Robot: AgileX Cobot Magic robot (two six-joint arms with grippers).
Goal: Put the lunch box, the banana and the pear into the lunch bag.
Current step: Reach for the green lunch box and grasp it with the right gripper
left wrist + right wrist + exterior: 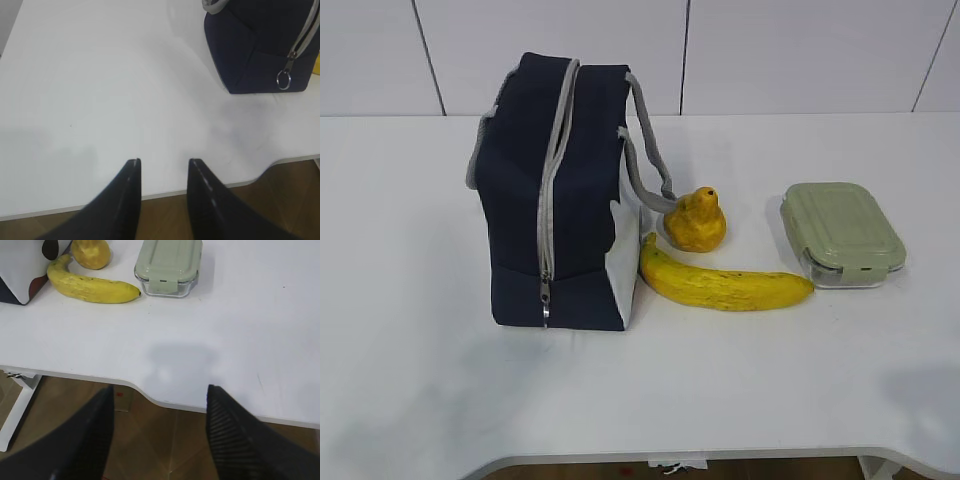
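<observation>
**Bag unzipped, food out on bench, both hands empty**

Boxy navy-blue fabric lunch bag (pixel 560 195) w/ grey zipper stands upright on white bench (pixel 410 380), left of centre; zipper open, ring pull (pixel 283 79) hanging low on the front. Grey webbing handle (pixel 645 140) droops over bag's right side. Small lumpy golden-yellow pear (pixel 696 221) sits just right of bag, near the handle end. Long curved yellow banana (pixel 720 283) lies in front of pear, dark tip twd flat clear lunch box w/ sage-green lid (pixel 842 232), which is furthest right. Left hand (pixel 164 167) over bench's front edge, fingers apart, grasping nothing, well apart from bag. Right hand (pixel 160 395) also at front edge, fingers wider apart, empty.
</observation>
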